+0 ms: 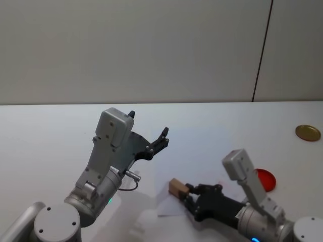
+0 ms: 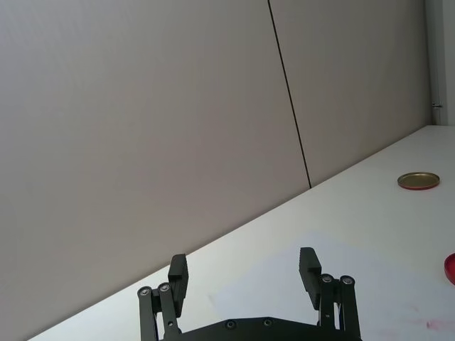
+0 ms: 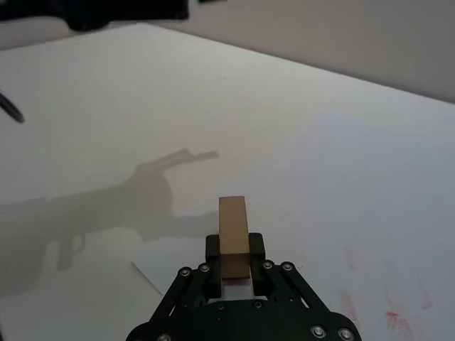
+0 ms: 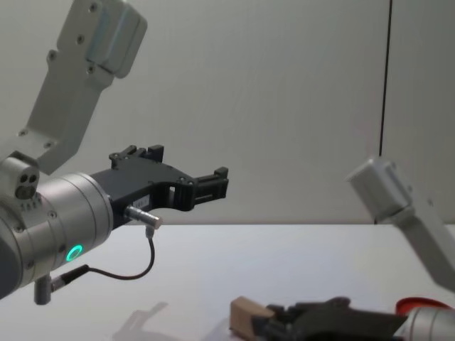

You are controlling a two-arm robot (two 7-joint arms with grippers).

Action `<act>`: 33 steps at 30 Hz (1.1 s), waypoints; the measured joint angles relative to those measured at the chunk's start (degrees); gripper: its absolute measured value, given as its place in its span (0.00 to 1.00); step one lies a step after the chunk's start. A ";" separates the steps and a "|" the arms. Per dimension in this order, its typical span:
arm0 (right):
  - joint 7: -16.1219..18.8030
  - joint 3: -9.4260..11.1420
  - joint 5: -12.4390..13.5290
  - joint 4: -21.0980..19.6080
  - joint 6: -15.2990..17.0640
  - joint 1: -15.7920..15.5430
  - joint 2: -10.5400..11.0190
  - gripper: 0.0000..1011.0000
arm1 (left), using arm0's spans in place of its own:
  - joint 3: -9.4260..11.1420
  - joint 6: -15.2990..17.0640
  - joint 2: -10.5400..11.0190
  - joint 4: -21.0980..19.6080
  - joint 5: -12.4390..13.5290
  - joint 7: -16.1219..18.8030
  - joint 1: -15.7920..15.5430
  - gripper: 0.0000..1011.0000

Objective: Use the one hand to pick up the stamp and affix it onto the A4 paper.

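Note:
My right gripper (image 1: 185, 192) is shut on the stamp (image 1: 176, 187), a small tan wooden block that sticks out past the jaws (image 3: 233, 231). It hangs low over the near left corner of the A4 paper (image 1: 207, 161), a white sheet with faint red marks (image 3: 392, 316). Whether the stamp touches the sheet cannot be told. From the chest view the stamp (image 4: 245, 316) is close to the tabletop. My left gripper (image 1: 149, 125) is raised high over the table's left half, open and empty (image 2: 243, 263).
A round red ink pad (image 1: 266, 180) lies just behind the right arm. A gold round lid (image 1: 308, 132) sits at the far right of the white table (image 1: 50, 131). A grey wall stands behind.

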 joint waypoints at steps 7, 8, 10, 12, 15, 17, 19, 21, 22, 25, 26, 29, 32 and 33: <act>-1.87 1.84 3.14 -2.46 -1.56 -0.34 1.35 0.21 | 0.00 0.00 0.00 0.00 0.00 0.00 0.00 0.98; -2.05 2.07 3.49 -2.71 -1.71 -0.39 1.54 0.21 | 0.00 0.00 0.00 0.00 0.00 0.00 0.00 0.98; -2.59 2.87 4.55 -3.57 -2.14 -0.62 2.31 0.21 | 0.00 0.00 0.00 0.00 0.00 0.00 0.00 0.98; -3.05 3.67 5.46 -4.36 -2.47 -0.90 3.09 0.21 | 0.00 0.00 0.00 0.00 0.00 0.00 0.00 0.98; -3.61 4.72 6.62 -5.35 -2.80 -1.38 4.24 0.21 | 0.00 0.00 0.00 0.00 0.00 0.00 0.00 0.98; -3.85 5.31 7.13 -5.88 -2.89 -1.71 4.90 0.21 | 0.00 0.00 0.00 0.00 0.00 0.00 0.00 0.98; -4.20 6.03 7.75 -6.58 -2.97 -2.19 5.83 0.21 | 0.00 0.00 0.00 0.00 0.00 0.00 0.00 0.98; -4.60 6.81 8.40 -7.26 -3.01 -2.74 6.80 0.21 | 0.00 0.00 0.00 0.00 0.00 0.00 0.00 0.98; -4.69 7.06 8.52 -7.48 -3.02 -2.94 7.12 0.21 | 0.00 0.00 0.00 0.00 0.00 0.00 0.00 0.98; -5.21 7.92 9.06 -8.16 -3.01 -3.70 8.32 0.21 | 0.00 0.00 0.00 0.00 0.00 0.00 0.00 0.98; -5.41 8.14 9.18 -8.34 -2.99 -3.92 8.62 0.21 | 0.00 0.00 0.00 0.00 0.00 0.00 0.00 0.98; -5.93 8.89 9.41 -8.79 -2.82 -4.62 9.70 0.21 | 0.00 0.00 0.00 0.00 0.00 0.00 0.00 0.98; -6.48 9.54 9.53 -9.04 -2.54 -5.27 10.65 0.21 | 0.00 0.00 0.00 0.00 0.00 0.00 0.00 0.98; -6.60 9.72 9.54 -9.08 -2.44 -5.42 10.90 0.21 | 0.00 0.00 0.00 0.00 0.00 0.00 0.00 0.98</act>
